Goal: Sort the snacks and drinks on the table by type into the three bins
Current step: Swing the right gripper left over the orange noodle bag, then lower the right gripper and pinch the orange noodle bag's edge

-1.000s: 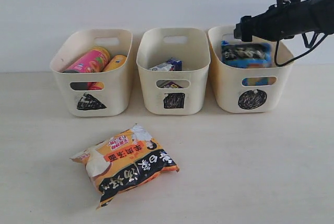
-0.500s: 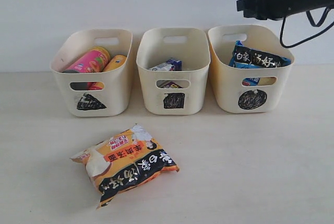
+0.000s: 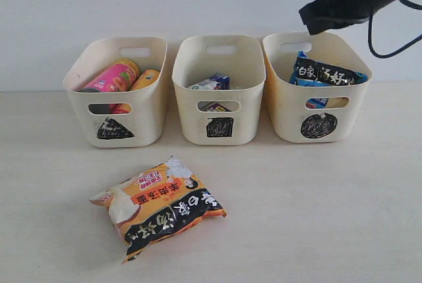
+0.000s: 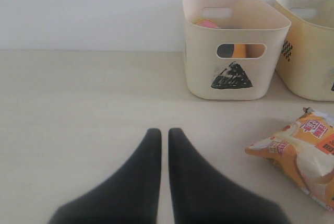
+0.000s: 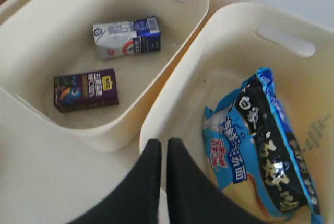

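Exterior view: right gripper (image 3: 315, 22) raised in the air, just above the back rim of the circle bin (image 3: 290, 115). Below and slightly ahead of it, inside that bin, the blue-and-black packet (image 3: 323, 74), propped on edge. Further off to the side of the gripper, the square bin (image 3: 188, 118) with the white-and-blue carton (image 3: 211, 83) and the dark purple carton (image 3: 212, 106), the latter glimpsed through the handle slot. Farthest from the gripper, the triangle bin (image 3: 148, 115) with the pink tube (image 3: 112, 76) and the yellow tube (image 3: 145, 80) leaning side by side. Well apart from the gripper, out on the open desk (image 3: 316, 217) in front of the bins, the orange-and-black packet (image 3: 161, 207), lying flat.

Left wrist view: left gripper (image 4: 164, 132) well above the bare desk, jaws pressed together, nothing between them. Ahead and off to one side, the triangle bin; nearer, on that same side, one corner of the orange-and-black packet.

Right wrist view: right gripper with jaws together, nothing held, poised over the near rim of the circle bin. Just beyond the fingertips, the blue-and-black packet; both cartons lying flat and apart in the neighbouring square bin.
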### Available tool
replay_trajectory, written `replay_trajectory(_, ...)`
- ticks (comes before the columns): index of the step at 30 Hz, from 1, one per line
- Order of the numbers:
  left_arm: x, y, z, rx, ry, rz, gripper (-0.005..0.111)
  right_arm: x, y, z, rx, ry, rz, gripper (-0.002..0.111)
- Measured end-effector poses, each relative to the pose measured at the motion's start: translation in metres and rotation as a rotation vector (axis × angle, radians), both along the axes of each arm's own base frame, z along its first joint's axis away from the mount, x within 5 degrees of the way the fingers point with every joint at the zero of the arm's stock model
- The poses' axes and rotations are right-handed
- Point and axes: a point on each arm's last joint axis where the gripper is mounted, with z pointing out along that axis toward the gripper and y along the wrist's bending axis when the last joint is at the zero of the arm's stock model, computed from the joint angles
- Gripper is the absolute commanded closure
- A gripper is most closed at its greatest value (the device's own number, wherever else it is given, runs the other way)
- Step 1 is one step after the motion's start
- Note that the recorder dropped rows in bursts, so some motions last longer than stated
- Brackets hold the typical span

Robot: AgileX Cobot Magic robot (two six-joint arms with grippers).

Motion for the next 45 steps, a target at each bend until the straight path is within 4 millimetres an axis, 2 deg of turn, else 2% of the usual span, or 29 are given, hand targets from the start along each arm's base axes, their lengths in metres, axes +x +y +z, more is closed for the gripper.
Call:
replay_trajectory(3,0.0,0.0,0.0,0.0,0.0,0.0,0.102,-0.012,0.014,-0.006,-0.046,0.031,0.021,0.108)
replay_trajectory(8,0.0,0.0,0.0,0.0,0.0,0.0,0.102,-0.046,0.054,-0.028,-0.063,0.121,0.117,0.108)
replay_trajectory(12,0.0,0.0,0.0,0.0,0.0,0.0,0.102,-0.065,0.079,-0.04,-0.077,0.169,0.194,0.108)
replay_trajectory(14,0.0,0.0,0.0,0.0,0.0,0.0,0.102,-0.083,0.104,-0.05,-0.101,0.198,0.276,0.108)
replay_trajectory(18,0.0,0.0,0.0,0.0,0.0,0.0,0.102,-0.115,0.151,-0.052,-0.137,0.159,0.426,0.108)
replay_trajectory(21,0.0,0.0,0.0,0.0,0.0,0.0,0.102,-0.131,0.173,-0.051,-0.137,0.132,0.489,0.108)
replay_trajectory(23,0.0,0.0,0.0,0.0,0.0,0.0,0.102,-0.149,0.194,-0.049,-0.132,0.099,0.553,0.108)
replay_trajectory(25,0.0,0.0,0.0,0.0,0.0,0.0,0.102,-0.161,0.207,-0.048,-0.125,0.073,0.59,0.108)
replay_trajectory(27,0.0,0.0,0.0,0.0,0.0,0.0,0.102,-0.164,0.213,-0.052,-0.121,0.078,0.581,0.107)
replay_trajectory(28,0.0,0.0,0.0,0.0,0.0,0.0,0.102,-0.163,0.214,-0.056,-0.127,0.089,0.567,0.103)
replay_trajectory(30,0.0,0.0,0.0,0.0,0.0,0.0,0.102,-0.157,0.213,-0.066,-0.127,0.136,0.51,0.089)
replay_trajectory(35,0.0,0.0,0.0,0.0,0.0,0.0,0.102,-0.126,0.188,-0.082,-0.076,0.277,0.335,0.028)
replay_trajectory(36,0.0,0.0,0.0,0.0,0.0,0.0,0.102,-0.119,0.18,-0.084,-0.054,0.308,0.298,0.023)
replay_trajectory(41,0.0,0.0,0.0,0.0,0.0,0.0,0.102,-0.09,0.152,-0.099,0.058,0.443,0.15,0.021)
replay_trajectory(45,0.0,0.0,0.0,0.0,0.0,0.0,0.102,-0.076,0.143,-0.124,0.106,0.548,0.1,0.021)
